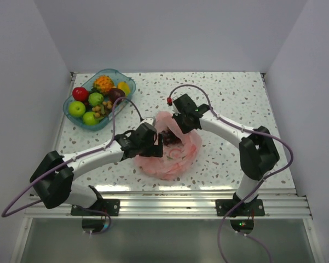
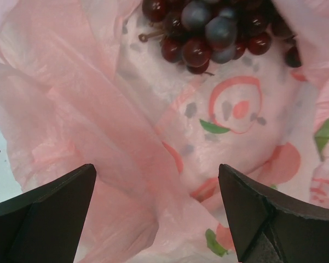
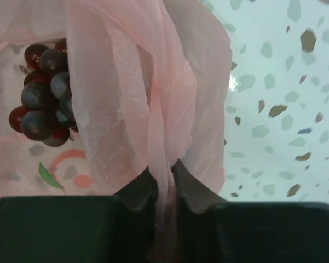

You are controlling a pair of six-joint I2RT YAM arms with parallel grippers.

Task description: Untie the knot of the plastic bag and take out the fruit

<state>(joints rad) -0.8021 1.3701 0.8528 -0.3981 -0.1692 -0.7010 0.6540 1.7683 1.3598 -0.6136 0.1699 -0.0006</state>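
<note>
Near the middle of the bench (image 1: 235,93), our right gripper (image 3: 164,171) pinches a lifted fold of the pink plastic bag (image 1: 175,161) to hold its mouth wide, while our left gripper (image 2: 156,172) hangs spread-jawed over the dark grapes (image 2: 208,27) inside, seemingly ready to reach them.

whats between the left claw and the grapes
Only the plastic bag, its printed pink film, seen in the left wrist view between the open left claw and the grapes.
</note>
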